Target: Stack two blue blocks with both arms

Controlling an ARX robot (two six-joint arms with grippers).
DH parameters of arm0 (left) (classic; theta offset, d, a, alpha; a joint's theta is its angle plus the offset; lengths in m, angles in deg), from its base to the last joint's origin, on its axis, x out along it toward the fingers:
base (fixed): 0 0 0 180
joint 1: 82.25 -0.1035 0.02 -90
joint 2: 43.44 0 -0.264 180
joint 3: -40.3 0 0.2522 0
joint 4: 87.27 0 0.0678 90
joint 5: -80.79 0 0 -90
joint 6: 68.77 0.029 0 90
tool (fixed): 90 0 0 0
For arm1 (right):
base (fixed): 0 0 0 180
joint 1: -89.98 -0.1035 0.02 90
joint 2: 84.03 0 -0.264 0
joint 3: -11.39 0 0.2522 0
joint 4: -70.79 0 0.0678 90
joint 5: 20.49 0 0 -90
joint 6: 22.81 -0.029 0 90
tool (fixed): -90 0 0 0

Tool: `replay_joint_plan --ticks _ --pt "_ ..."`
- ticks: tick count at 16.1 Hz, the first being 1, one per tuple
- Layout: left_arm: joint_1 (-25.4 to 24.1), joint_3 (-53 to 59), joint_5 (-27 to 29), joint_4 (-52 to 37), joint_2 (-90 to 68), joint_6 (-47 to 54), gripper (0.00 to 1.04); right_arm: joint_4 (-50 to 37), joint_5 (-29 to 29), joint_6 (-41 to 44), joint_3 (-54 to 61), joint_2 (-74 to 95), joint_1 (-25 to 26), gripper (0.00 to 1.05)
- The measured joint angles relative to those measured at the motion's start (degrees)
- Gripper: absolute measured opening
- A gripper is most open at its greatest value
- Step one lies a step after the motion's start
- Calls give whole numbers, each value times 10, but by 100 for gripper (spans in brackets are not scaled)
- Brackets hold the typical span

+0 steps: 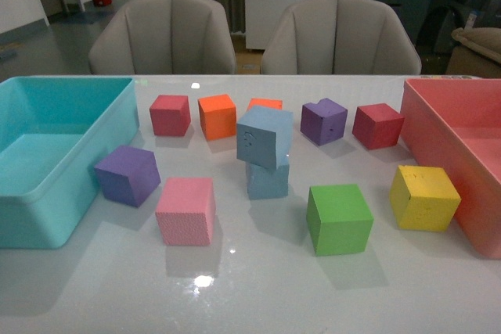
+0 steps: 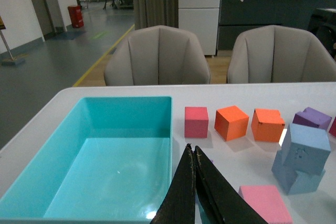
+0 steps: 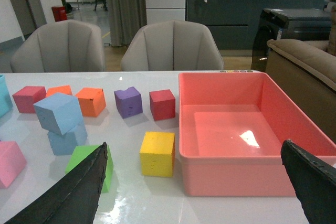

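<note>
Two pale blue blocks stand stacked in the middle of the white table: the upper blue block [image 1: 264, 136] sits tilted and turned on the lower blue block [image 1: 267, 180]. The stack also shows in the left wrist view [image 2: 304, 148] and the right wrist view [image 3: 59, 113]. Neither arm shows in the front view. My left gripper [image 2: 192, 149] is shut and empty, above the table beside the teal bin. My right gripper [image 3: 194, 153] is open and empty, above the near right part of the table, well clear of the stack.
A teal bin [image 1: 47, 217] stands at the left, a pink-red bin [image 1: 438, 127] at the right. Around the stack lie loose cubes: purple [image 1: 127, 174], pink [image 1: 186, 210], green [image 1: 339, 218], yellow [image 1: 423, 197], red [image 1: 171, 115], orange [image 1: 217, 116]. Two chairs stand behind the table.
</note>
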Motion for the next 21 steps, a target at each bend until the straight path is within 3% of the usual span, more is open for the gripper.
replay_joint_plan --ticks 5,6,7,21 --pt "-46 69 -48 39 100 0 2 0 0 0 0 0 0 98" --pt "-82 81 -90 53 121 0 2 0 0 0 0 0 0 98" --pt "-101 89 -95 65 141 0 2 0 0 0 0 0 0 98" --pt "-97 126 -103 215 343 0 2 0 0 0 0 0 0 98"
